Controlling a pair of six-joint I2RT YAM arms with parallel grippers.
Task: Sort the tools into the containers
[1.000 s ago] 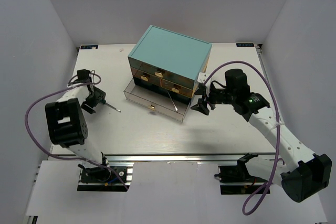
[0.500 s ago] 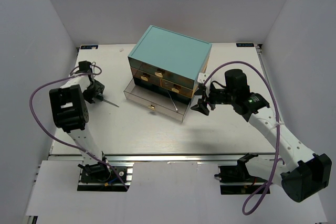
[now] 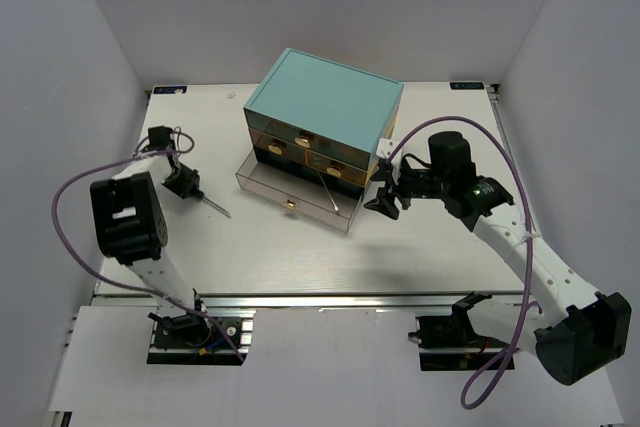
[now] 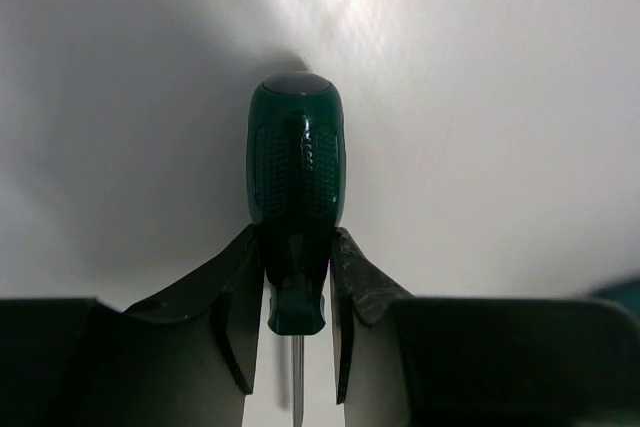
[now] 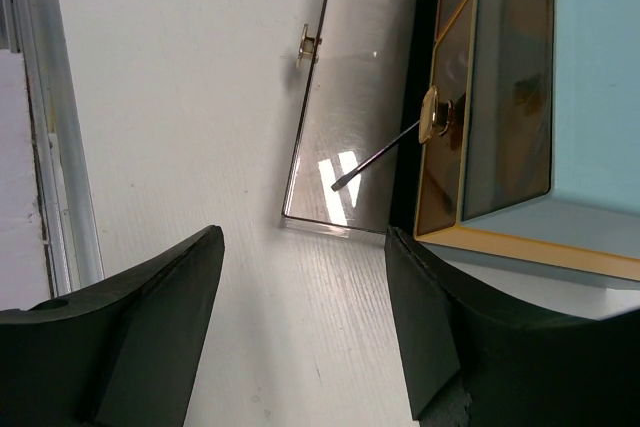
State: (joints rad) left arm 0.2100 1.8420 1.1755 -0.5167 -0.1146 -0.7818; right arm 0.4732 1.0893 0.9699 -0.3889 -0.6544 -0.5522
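White bench [image 3: 300, 257], pale walls. The left tool [image 4: 296, 247] pinches the green-handled screwdriver [image 4: 296, 162] at the handle, with the open drawer [image 3: 270, 182] lying to its right. The right tool [image 5: 300, 247] is spread and empty.

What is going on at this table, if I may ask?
The left tool is clamped on a green screwdriver lying at the left of the table. The right tool hangs open beside the teal chest, whose bottom drawer is pulled out with a second screwdriver inside.

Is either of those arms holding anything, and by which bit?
The left gripper, jaws pinching the green-handled screwdriver by its handle's narrow end, beside the shaft. Right gripper: nothing.
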